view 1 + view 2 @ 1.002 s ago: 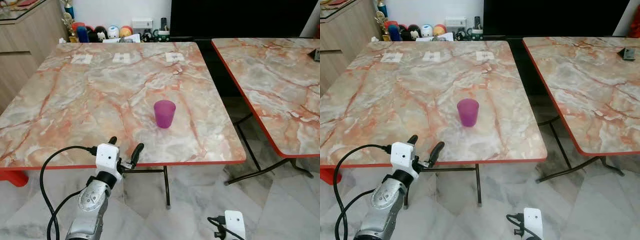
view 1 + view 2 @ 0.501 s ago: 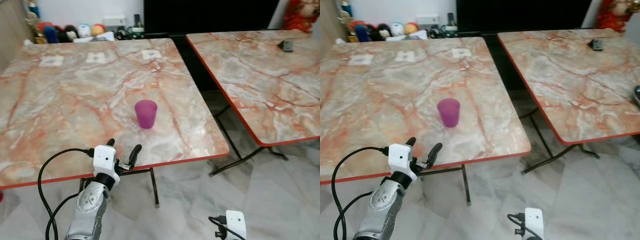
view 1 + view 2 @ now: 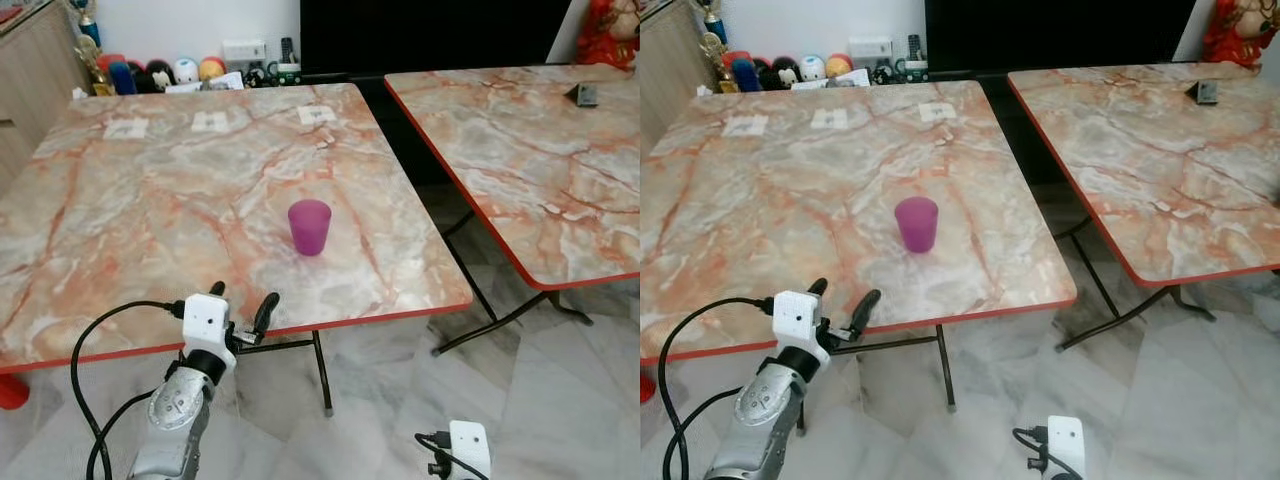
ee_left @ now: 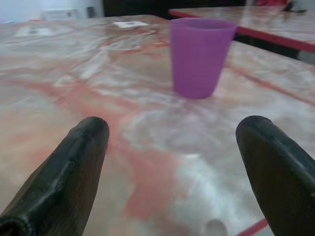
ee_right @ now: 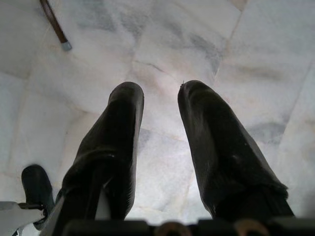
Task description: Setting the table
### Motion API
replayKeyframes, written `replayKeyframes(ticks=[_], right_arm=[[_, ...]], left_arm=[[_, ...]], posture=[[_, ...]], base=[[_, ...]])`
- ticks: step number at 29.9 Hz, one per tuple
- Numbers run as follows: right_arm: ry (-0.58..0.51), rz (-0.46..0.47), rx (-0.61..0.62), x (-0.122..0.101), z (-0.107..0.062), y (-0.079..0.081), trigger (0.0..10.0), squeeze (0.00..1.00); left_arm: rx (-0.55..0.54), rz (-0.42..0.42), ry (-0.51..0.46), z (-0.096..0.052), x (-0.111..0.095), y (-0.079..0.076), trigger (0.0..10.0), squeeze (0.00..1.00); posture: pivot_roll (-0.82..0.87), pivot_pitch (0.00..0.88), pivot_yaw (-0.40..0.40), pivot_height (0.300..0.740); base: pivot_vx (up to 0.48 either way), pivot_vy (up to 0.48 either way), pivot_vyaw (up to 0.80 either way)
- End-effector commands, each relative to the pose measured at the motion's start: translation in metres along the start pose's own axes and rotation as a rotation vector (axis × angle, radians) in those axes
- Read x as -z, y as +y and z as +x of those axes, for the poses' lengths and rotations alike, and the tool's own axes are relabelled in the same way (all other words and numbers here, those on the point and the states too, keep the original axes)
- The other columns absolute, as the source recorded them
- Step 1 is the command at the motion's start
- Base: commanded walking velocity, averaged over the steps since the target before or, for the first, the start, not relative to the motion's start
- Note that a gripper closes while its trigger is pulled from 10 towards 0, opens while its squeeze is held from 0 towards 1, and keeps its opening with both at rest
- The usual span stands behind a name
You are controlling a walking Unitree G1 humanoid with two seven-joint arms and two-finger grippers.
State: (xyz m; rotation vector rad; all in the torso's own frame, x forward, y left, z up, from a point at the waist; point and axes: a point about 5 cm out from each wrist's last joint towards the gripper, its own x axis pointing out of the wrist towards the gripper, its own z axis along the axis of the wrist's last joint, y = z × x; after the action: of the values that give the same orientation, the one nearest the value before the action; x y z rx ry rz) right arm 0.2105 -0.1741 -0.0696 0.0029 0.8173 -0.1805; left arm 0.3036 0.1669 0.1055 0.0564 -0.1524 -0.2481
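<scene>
Purple cup [image 3: 310,226] upright near the front middle of the marble table [image 3: 120,220]; inside not visible. Left gripper [image 3: 241,305] at the table's near edge, fingers spread, cup well ahead. Right gripper [image 5: 160,96] hangs over the tiled floor [image 5: 206,29], fingers slightly parted. Second table [image 3: 540,150] to the right.

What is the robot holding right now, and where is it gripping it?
Nothing. The left gripper is open at the table edge, short of the cup. The right gripper hangs over the floor, nothing between its fingers.
</scene>
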Motion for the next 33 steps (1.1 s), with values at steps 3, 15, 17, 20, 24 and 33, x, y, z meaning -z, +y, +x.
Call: replayKeyframes(ticks=[3, 15, 17, 20, 24, 33], right_arm=[[0.009, -0.001, 0.009, 0.0037, -0.0008, -0.0024, 10.0, 0.0], [0.003, -0.004, 0.005, 0.003, -0.0007, -0.002, 10.0, 0.0], [0.004, -0.004, 0.005, 0.0031, -0.0007, -0.0019, 10.0, 0.0], [0.003, -0.004, 0.005, 0.003, -0.0007, -0.0019, 10.0, 0.0], [0.003, -0.003, 0.007, 0.0032, -0.0008, -0.0017, 10.0, 0.0], [0.014, 0.001, 0.009, 0.0043, -0.0009, -0.0016, 10.0, 0.0]], left_arm=[[0.006, 0.004, 0.008, -0.0001, 0.0001, -0.0007, 10.0, 0.0], [0.022, -0.013, -0.014, 0.0003, -0.0028, -0.0037, 10.0, 0.0], [0.03, -0.015, -0.017, 0.0001, -0.0031, -0.005, 10.0, 0.0], [0.035, -0.014, -0.013, -0.0002, -0.0027, -0.0056, 10.0, 0.0], [0.046, -0.01, -0.012, -0.0007, -0.0027, -0.0065, 10.0, 0.0], [0.048, 0.014, -0.005, -0.0005, -0.002, -0.0068, 10.0, 0.0]], posture=[[0.05, 0.112, -0.027, 0.74], [0.05, 0.111, -0.026, 0.74], [0.05, 0.11, -0.026, 0.74], [0.05, 0.11, -0.025, 0.74], [0.05, 0.11, -0.025, 0.74], [0.05, 0.103, -0.023, 0.74]], base=[[0.266, 0.0, -0.26], [0.153, 0.0, 0.0], [0.0, 0.0, 0.0], [0.0, 0.0, 0.0], [0.0, 0.0, 0.0], [0.0, -0.09, -0.44]])
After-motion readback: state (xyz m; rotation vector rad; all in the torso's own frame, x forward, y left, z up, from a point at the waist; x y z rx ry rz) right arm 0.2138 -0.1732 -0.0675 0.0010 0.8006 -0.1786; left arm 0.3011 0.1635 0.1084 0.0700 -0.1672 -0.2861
